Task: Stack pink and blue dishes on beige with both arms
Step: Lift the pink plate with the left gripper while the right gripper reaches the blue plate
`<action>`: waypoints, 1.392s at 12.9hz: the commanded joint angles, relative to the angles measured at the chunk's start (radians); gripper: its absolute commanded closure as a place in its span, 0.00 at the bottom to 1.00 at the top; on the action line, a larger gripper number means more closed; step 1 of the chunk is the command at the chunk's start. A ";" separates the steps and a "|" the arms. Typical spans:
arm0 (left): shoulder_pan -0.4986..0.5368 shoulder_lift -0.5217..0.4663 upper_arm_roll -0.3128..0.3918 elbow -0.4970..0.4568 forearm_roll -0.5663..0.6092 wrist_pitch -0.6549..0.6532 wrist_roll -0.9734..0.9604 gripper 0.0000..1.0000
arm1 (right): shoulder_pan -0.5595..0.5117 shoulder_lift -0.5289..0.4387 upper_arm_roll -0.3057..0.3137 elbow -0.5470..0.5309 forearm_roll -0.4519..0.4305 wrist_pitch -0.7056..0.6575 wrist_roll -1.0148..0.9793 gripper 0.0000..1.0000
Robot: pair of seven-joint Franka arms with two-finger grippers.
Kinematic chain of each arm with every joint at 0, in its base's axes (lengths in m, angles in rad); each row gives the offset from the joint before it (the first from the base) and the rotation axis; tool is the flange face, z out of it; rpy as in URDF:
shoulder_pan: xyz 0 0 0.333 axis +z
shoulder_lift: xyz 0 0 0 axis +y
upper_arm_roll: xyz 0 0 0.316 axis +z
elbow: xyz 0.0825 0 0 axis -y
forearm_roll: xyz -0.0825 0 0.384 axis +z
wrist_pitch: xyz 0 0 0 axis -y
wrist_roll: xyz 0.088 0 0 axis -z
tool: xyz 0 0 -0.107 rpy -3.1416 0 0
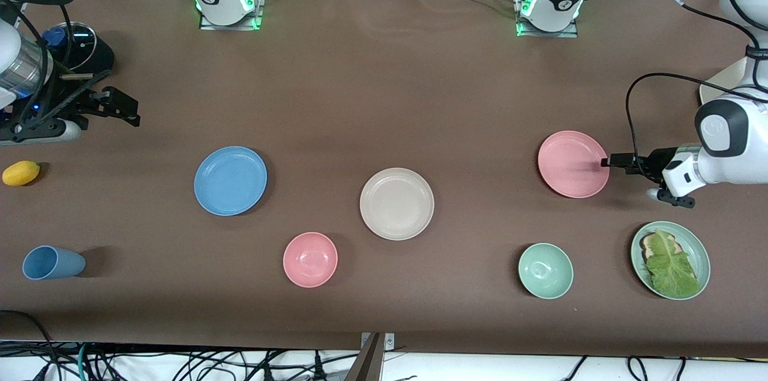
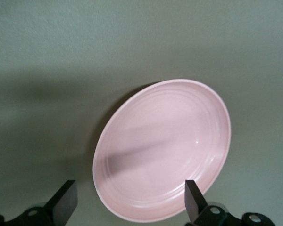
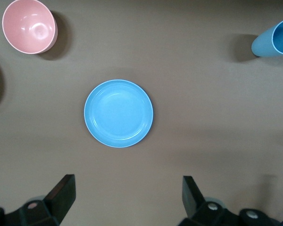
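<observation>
Left gripper (image 1: 607,161), jaws spread, sits at the rim of the pink plate (image 1: 573,164) toward the left arm's end; right gripper (image 1: 123,110), jaws spread, hangs above the blue plate (image 1: 230,180); beige plate (image 1: 396,203) lies between them; plates look light, stiff, slick, so pinch each at its rim.

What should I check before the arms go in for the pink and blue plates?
1. Left gripper fingers open: ok.
2. Left gripper at the pink plate rim: ok.
3. Right gripper fingers open: ok.
4. Right gripper over the blue plate: ok.
5. Beige plate bare, ready to stack on: ok.
6. Pink bowl apart from beige plate: ok.
</observation>
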 commanded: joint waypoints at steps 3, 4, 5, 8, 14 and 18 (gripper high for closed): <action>0.040 -0.033 -0.004 -0.092 -0.049 0.058 0.118 0.00 | -0.011 0.009 0.004 -0.012 -0.002 0.006 -0.005 0.00; 0.043 -0.031 -0.004 -0.103 -0.051 0.071 0.129 0.00 | -0.009 0.024 0.004 -0.012 -0.005 0.006 -0.008 0.00; 0.045 -0.031 -0.004 -0.125 -0.067 0.102 0.149 0.00 | -0.011 0.043 0.004 -0.012 -0.005 0.008 -0.010 0.00; 0.045 -0.025 -0.004 -0.161 -0.101 0.148 0.178 0.00 | -0.009 0.104 0.004 -0.012 -0.001 0.017 -0.013 0.00; 0.031 0.005 -0.004 -0.152 -0.107 0.182 0.136 0.94 | -0.015 0.085 -0.023 -0.131 0.004 0.158 -0.059 0.00; 0.031 0.010 -0.004 -0.130 -0.106 0.180 0.117 1.00 | -0.015 0.078 -0.053 -0.304 0.019 0.348 -0.088 0.00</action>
